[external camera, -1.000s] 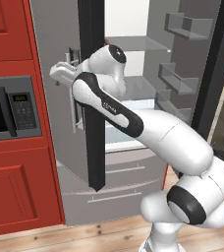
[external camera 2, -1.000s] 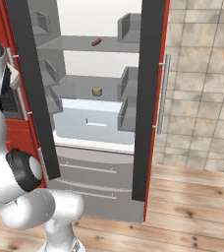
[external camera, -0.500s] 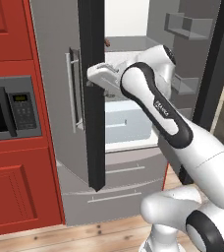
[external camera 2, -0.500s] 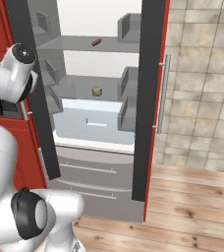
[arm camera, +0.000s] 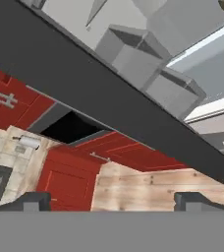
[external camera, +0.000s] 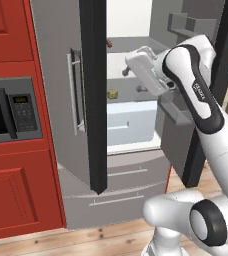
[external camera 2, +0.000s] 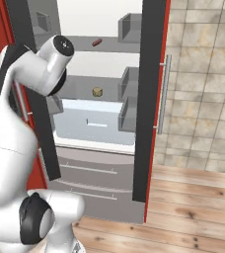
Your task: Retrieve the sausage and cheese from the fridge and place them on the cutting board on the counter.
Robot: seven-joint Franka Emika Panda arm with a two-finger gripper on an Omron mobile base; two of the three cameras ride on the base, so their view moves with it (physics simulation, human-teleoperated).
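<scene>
Fridge standing with both doors swung open, same as a second ago. Pincer now well clear of the left door's handle, where it sat a second ago, and swung rightward across the open compartment, hanging in front of the shelves at about the height of the middle one. Jaws spread wide, nothing between them; in the hand view the two dark tips far apart at the bottom, looking slantwise past a dark door edge at grey door bins, red cabinets and wooden floor. Sausage unmoved, lying on the upper shelf toward the back; just glimpsed in the left base view beside the door edge. Cheese unmoved as well, sitting on the middle shelf above the white drawer, left of and below the pincer in the left base view. Neither touched. Microwave set in the red cabinetry to the left of the fridge.
</scene>
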